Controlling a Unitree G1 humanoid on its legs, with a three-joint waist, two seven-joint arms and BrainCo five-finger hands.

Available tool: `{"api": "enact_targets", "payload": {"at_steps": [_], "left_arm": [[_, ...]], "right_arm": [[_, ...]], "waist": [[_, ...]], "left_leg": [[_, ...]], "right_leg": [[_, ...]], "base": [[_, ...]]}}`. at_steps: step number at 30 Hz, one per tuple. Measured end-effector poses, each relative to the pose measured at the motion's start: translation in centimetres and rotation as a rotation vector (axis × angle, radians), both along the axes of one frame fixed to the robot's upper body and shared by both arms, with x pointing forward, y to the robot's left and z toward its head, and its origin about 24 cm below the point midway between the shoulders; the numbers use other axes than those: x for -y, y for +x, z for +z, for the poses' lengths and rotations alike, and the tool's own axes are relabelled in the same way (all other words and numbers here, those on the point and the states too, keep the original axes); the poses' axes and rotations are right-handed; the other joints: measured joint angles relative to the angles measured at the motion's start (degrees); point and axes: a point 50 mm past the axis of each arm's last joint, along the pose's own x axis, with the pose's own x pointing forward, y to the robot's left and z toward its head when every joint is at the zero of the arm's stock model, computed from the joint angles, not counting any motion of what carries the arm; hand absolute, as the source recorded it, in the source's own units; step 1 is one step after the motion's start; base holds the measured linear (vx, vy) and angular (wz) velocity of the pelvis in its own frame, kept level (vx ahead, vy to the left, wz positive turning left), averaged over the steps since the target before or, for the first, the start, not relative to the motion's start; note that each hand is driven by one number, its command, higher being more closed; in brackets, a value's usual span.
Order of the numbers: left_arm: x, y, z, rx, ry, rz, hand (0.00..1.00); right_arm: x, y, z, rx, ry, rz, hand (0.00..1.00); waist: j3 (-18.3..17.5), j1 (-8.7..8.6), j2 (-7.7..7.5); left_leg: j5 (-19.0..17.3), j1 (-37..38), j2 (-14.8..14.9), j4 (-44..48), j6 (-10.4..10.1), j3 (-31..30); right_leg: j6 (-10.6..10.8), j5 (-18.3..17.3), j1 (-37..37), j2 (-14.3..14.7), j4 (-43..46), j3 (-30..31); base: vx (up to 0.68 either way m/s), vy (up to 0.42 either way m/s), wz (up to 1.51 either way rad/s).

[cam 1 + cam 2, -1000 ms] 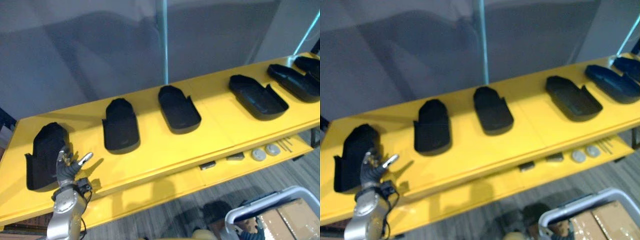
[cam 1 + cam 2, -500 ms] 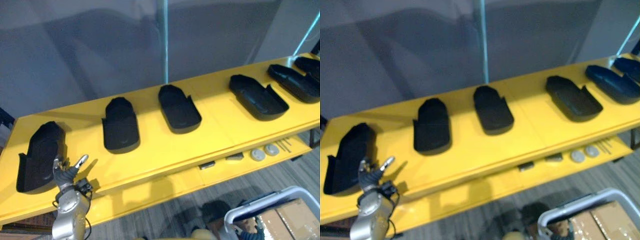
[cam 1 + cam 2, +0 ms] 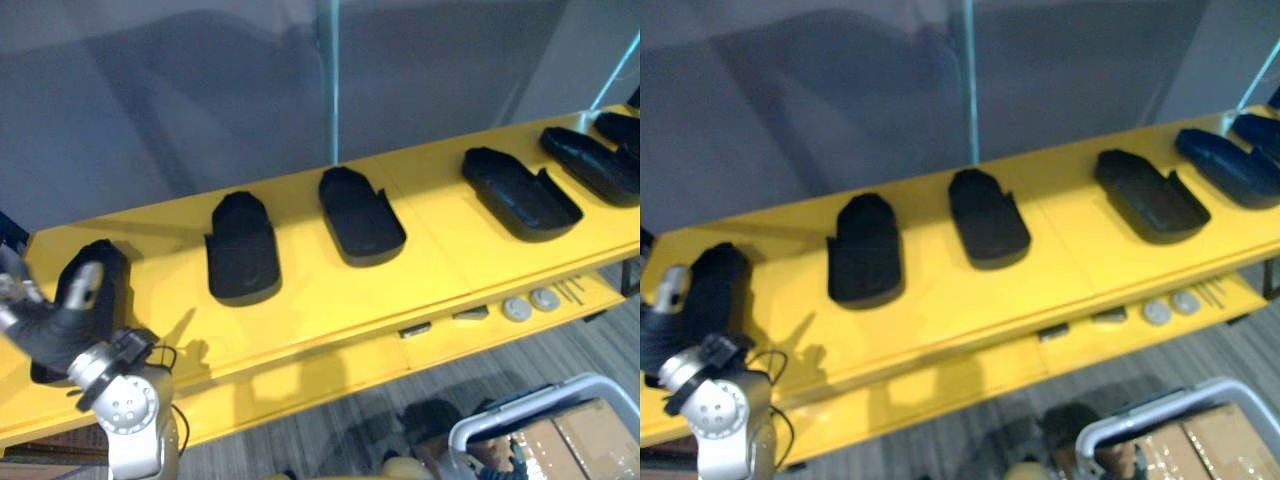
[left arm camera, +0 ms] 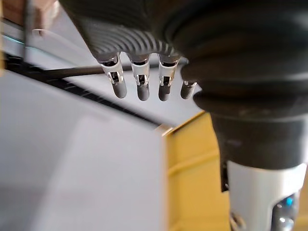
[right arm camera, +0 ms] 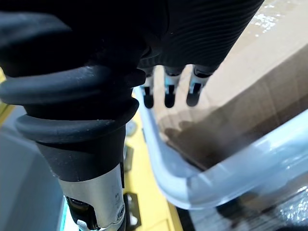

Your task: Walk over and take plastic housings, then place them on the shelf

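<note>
Nearest, at the lower right, a white-rimmed bin [image 3: 530,400] holds a cardboard box [image 3: 572,440]. The right hand [image 5: 192,38] hangs above its rim with fingers [image 5: 167,94] loose and straight, holding nothing. At the near left corner of the yellow shelf [image 3: 320,290], the left hand [image 3: 55,325] is in front of the leftmost plastic housing [image 3: 105,265] and hides its near end. Its wrist view shows the fingers [image 4: 140,82] extended and empty, so it has no grip on the housing; whether it touches it cannot be told. On the shelf's lower ledge [image 3: 320,375], toward the right, lie two round discs [image 3: 517,309], small dark blocks [image 3: 415,329] and thin rods [image 3: 570,290]. Along the top board the other black housings lie in a row: a second housing [image 3: 241,250], a third housing [image 3: 362,215], a fourth housing [image 3: 520,192] with its hollow side up, and two more housings [image 3: 590,165] at the far right end. Behind stands a grey wall panel [image 3: 200,90] with a teal vertical strip [image 3: 333,80].
</note>
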Motion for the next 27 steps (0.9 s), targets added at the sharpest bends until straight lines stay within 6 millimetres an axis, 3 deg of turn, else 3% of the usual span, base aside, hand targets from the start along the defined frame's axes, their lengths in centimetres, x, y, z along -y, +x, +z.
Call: {"api": "enact_targets", "payload": {"at_steps": [7,13,14,15,19,27], "left_arm": [[-0.3,-0.9,-0.6,0.007,-0.173,0.188,0.0],[-0.8,-0.6,-3.0,-0.054,-0.433,0.191,0.0],[-0.8,-0.3,-3.7,-0.057,-0.478,0.177,0.0],[-1.1,-0.3,-5.9,0.014,-0.639,0.155,0.0],[-1.2,0.1,-5.9,0.127,-0.702,0.152,0.0],[-1.7,0.8,-8.3,0.111,-0.818,0.212,0.0]], "right_arm": [[-0.6,-0.1,-0.2,-0.007,0.013,0.014,0.0],[-1.0,0.0,-0.3,-0.014,0.024,0.032,0.0],[-1.0,-0.1,-0.4,-0.023,0.025,0.034,0.0],[-1.4,-0.6,-0.9,-0.056,0.041,0.046,0.0],[-1.5,-0.5,-0.9,-0.057,0.044,0.052,0.0],[-1.9,-0.4,-1.0,-0.062,0.051,0.08,0.0]], "waist": [[0.23,0.02,-0.33],[0.19,-0.01,-0.64],[0.06,0.01,-0.83],[-0.52,0.02,-1.61],[-0.94,0.01,-2.24],[-1.46,-0.18,-1.96]], "left_leg": [[0.02,0.85,0.03,-0.14,0.04,-0.53],[0.39,0.92,0.05,-0.22,0.01,-0.79],[0.4,0.98,0.06,-0.29,0.01,-0.77],[0.6,1.73,0.07,-1.1,-0.07,-0.29],[0.6,1.85,0.02,-1.08,-0.07,0.0],[0.61,2.85,0.15,-1.25,-0.06,0.47]], "right_leg": [[-0.1,-0.14,1.2,0.05,-0.05,-0.4],[-0.1,-0.13,1.48,0.1,-0.06,-0.95],[-0.1,-0.13,1.55,0.13,-0.09,-0.95],[-0.12,-0.14,1.69,0.21,-0.12,-0.46],[-0.12,-0.14,1.66,0.16,0.0,-0.09],[-0.28,-0.06,2.19,0.22,-0.1,0.02]], "base": [[-0.02,-0.003,0.03],[0.0,-0.005,0.04],[0.02,0.002,-0.07],[0.02,0.005,-0.09],[0.0,0.008,-0.04],[0.0,0.002,-0.03]]}}
